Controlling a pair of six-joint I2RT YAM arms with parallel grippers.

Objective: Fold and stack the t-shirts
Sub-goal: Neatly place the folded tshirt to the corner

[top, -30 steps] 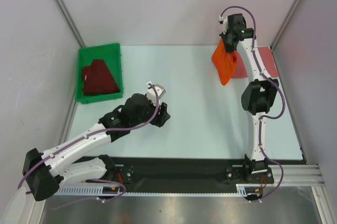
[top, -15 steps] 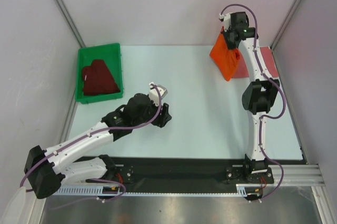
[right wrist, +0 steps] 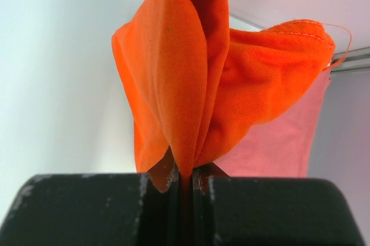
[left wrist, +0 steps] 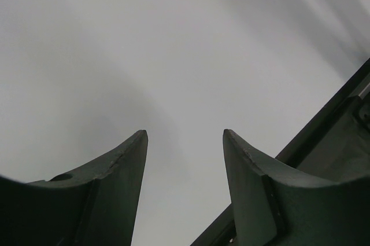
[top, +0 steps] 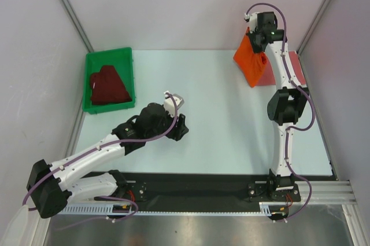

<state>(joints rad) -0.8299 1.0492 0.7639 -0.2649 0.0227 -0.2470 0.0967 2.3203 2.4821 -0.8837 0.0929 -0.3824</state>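
Observation:
My right gripper point(top: 255, 48) is shut on the bright orange t-shirt point(top: 250, 61) and holds it bunched in the air at the far right. In the right wrist view the orange cloth point(right wrist: 196, 84) hangs from my closed jaws. The dusty rose pink t-shirt point(top: 292, 68) lies flat on the table under and behind it, also in the right wrist view point(right wrist: 283, 142). The dark maroon t-shirt point(top: 108, 87) lies folded in the green bin point(top: 110, 55) at the far left. My left gripper point(top: 180, 120) is open and empty above the table's middle, its fingers point(left wrist: 115, 165) apart.
Grey walls close in the table on the left, back and right. A black strip runs along the near edge point(top: 202, 185) by the arm bases. The right arm point(top: 283, 107) stands tall along the right side.
My right gripper has carried the orange t-shirt up and a little to the right, over the pink t-shirt. The left arm has barely moved.

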